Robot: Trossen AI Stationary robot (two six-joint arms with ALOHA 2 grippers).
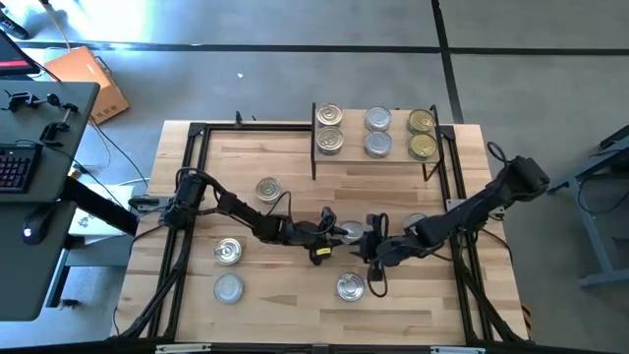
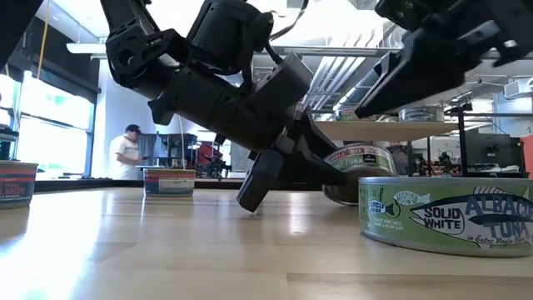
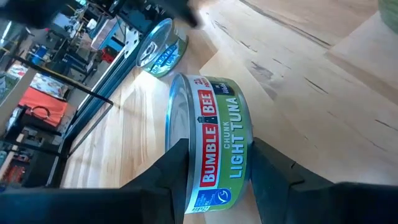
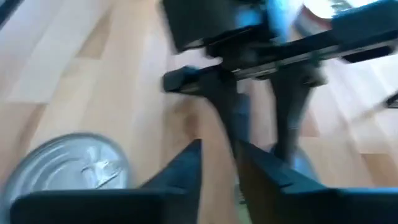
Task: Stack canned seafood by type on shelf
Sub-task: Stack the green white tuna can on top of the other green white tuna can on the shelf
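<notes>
My left gripper (image 1: 339, 234) (image 3: 221, 158) is in the middle of the table, shut on a Bumble Bee tuna tin (image 3: 214, 124) (image 2: 358, 162). My right gripper (image 1: 376, 254) (image 4: 219, 152) hovers just to its right with its fingers a narrow gap apart, holding nothing. A silver-lidded tin (image 4: 68, 168) (image 1: 351, 286) lies flat on the table beside it. The wooden shelf (image 1: 354, 157) stands at the far edge on black legs and carries several tins in two rows: two brownish on the left, two silver in the middle, two gold on the right. My left gripper pinches the tin across its height. One finger (image 3: 174, 165) is on the lid face (image 3: 176, 121) and the other (image 3: 267, 171) is on the opposite flat end. The fingers come in low from the table's left. The tin is tipped on edge; I cannot tell whether its lower rim (image 2: 337, 196) touches the table.
Loose tins lie on the table's left half (image 1: 267, 189) (image 1: 228, 252) (image 1: 228, 288), and another sits under my right arm (image 1: 417, 224). An albacore tin (image 2: 450, 217) fills the low view's foreground. A black frame (image 1: 192, 177) runs along the table's sides. A person (image 2: 125, 154) stands in the room behind.
</notes>
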